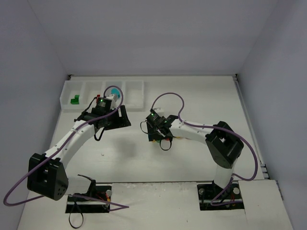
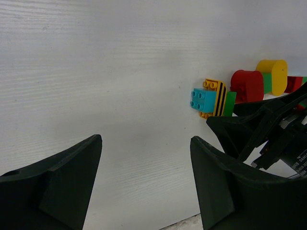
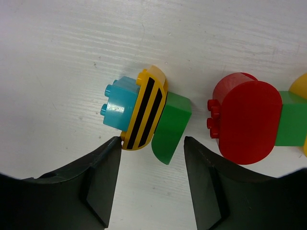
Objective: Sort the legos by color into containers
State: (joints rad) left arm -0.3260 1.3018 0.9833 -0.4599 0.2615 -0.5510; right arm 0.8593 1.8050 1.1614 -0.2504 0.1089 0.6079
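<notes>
The right gripper [image 3: 151, 141] stands released, its black fingers apart on either side of the near end of a small stack [image 3: 144, 112]; the left finger touches the stack, the right one does not. The stack lies on its side on the white, faintly grained bench [image 3: 57, 48]. Its long axis runs left to right in the right wrist view: a cyan brick [image 3: 117, 108] with studs pointing left, then a rounded yellow brick [image 3: 146, 110] with black stripes, then a rounded green brick [image 3: 172, 124]. Just beside it, apart, lies a glossy rounded red brick [image 3: 247, 122], its studs also pointing left. The left gripper [image 2: 146, 143] hangs open and grasps nothing. Farther back, the translucent tray [image 1: 134, 103] holds a green piece [image 1: 74, 100] in its leftmost compartment and a cyan piece [image 1: 113, 91] in the third.
</notes>
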